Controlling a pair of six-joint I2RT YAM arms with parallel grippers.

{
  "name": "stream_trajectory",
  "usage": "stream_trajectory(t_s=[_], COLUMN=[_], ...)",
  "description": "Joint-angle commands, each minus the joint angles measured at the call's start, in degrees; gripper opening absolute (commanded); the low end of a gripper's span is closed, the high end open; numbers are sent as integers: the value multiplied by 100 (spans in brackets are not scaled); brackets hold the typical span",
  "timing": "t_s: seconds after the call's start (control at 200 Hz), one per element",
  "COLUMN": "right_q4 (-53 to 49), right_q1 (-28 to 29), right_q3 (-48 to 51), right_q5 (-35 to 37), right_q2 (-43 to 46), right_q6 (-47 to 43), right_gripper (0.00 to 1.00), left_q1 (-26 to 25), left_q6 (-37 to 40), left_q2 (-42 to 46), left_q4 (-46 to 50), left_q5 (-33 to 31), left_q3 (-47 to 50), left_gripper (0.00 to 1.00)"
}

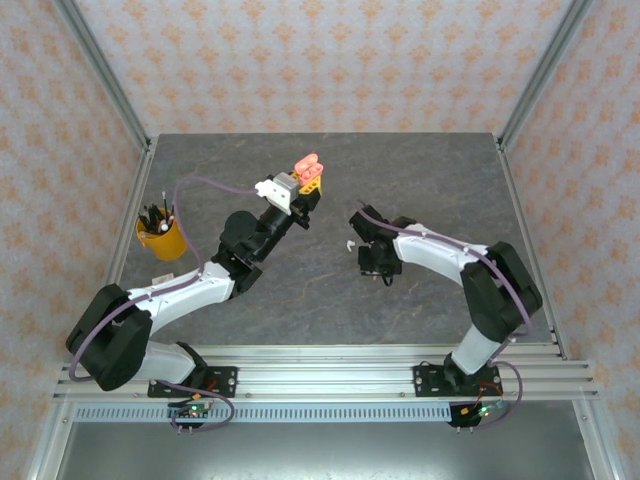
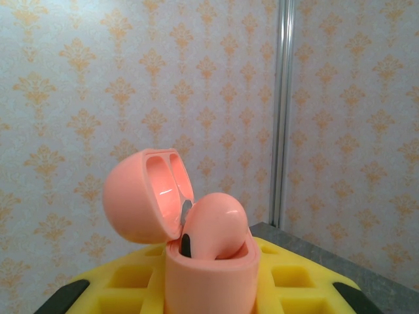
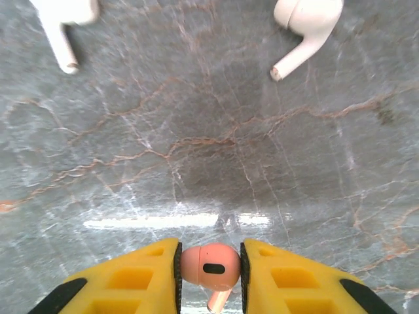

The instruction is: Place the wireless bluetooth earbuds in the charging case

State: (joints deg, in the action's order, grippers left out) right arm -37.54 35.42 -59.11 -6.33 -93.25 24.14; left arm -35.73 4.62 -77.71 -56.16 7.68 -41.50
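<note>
Seating in the case: one pink earbud (image 2: 213, 226) is already sitting in the open pink case (image 2: 209, 288), its rounded head poking above the rim. The slot beside it is looking empty, though the seated bud is hiding part of it.
Pink case: it is standing upright between the left gripper's (image 2: 211, 258) yellow fingers (image 2: 294, 271). Its lid (image 2: 141, 196) is tipping back over the left-hand finger, and the whole thing is being held up off the table (image 3: 196, 163).
Left jaws: they are closing narrowly on the case body, one finger pressing each side.
Second pink earbud (image 3: 216, 265): it is being pinched between the fingers of the right gripper (image 3: 209, 255). Its head is sitting level with the fingertips and its stem is pointing back into the jaws.
Right jaws: they are clamping tight on that bud and hovering tips-down over the table, well apart from the left jaws and the case.
White earbuds (image 3: 308, 19): two are lying loose on the table ahead of the right jaws, one off to each side. Neither is touching a finger.
Done so far: one bud of four is looking seated, and a second is in hand.
Left to do: the gripped pink bud is probably heading for the free slot between the left jaws. The white pair is waiting after that.
</note>
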Motion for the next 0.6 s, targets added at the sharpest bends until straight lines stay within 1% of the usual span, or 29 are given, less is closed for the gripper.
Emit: stream_trajectory(t_s=[0.0, 0.165, 0.305, 0.455, 0.596], right_q4=[365, 756, 936, 1046, 1089], right_q1=[-30, -35, -44, -88, -123], right_q3=[216, 441, 382, -39, -741], right_q5=[404, 760, 1089, 1299, 1373], right_q2=[497, 1282, 1932, 2407, 2511], right_q6=[-197, -416, -704, -1133, -1578], right_gripper=[28, 29, 29, 29, 29], left_q1=[24, 31, 31, 31, 31], left_q6=[147, 144, 164, 153, 144], left_q2=[127, 147, 148, 94, -14], left_q4=[0, 26, 26, 189, 185], left_q5=[75, 106, 146, 228, 349], left_q3=[-117, -161, -205, -244, -321], left_gripper=[0, 0, 0, 0, 0])
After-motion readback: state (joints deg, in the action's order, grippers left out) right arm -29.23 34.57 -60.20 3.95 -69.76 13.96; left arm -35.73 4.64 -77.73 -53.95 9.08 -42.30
